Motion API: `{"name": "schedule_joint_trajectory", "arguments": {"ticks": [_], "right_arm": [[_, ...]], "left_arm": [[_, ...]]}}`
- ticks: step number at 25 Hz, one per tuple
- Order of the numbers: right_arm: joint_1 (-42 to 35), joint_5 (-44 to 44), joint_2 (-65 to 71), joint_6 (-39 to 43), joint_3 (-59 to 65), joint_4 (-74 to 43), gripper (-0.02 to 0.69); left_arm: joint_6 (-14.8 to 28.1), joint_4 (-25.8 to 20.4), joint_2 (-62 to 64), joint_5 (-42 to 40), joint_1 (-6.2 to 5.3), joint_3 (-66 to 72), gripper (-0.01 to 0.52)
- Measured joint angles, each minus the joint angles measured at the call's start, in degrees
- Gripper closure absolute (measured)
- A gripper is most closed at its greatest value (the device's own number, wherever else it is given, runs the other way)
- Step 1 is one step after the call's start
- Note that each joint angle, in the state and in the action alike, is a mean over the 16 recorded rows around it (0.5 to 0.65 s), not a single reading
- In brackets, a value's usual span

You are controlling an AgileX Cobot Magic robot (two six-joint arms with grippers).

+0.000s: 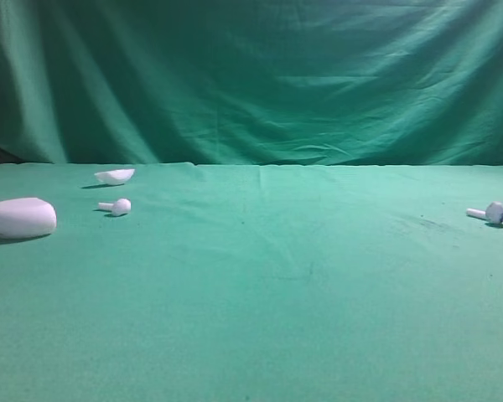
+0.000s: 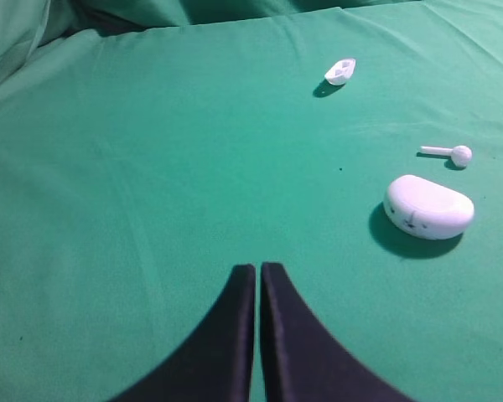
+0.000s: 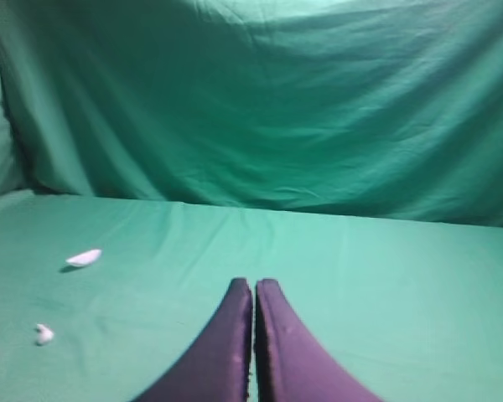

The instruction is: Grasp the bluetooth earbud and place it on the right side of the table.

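Note:
The bluetooth earbud (image 1: 489, 213), white with a greyish head, lies on the green table (image 1: 277, 285) at the far right, stem pointing left. It shows in neither wrist view. Neither gripper shows in the exterior view. In the left wrist view my left gripper (image 2: 257, 268) is shut and empty above bare cloth, with the case to its right. In the right wrist view my right gripper (image 3: 253, 285) is shut and empty over bare cloth.
A plain white twin earbud (image 1: 116, 206) (image 2: 448, 153) (image 3: 44, 334) lies at the left. Beside it sits the white pebble-shaped case (image 1: 18, 218) (image 2: 428, 206). A small white shell-like piece (image 1: 115, 176) (image 2: 340, 71) (image 3: 84, 257) lies behind them. A green curtain (image 1: 260, 75) hangs at the back.

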Motion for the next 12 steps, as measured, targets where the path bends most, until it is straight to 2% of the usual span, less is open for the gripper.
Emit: {"name": "schedule_joint_trajectory", "arguments": {"ticks": [12], "right_arm": [[-6.9, -13.1, -1.6, -0.3, 21.1, -1.9, 0.665]], "left_arm": [[0.0, 0.0, 0.0, 0.0, 0.0, 0.0, 0.514]]}}
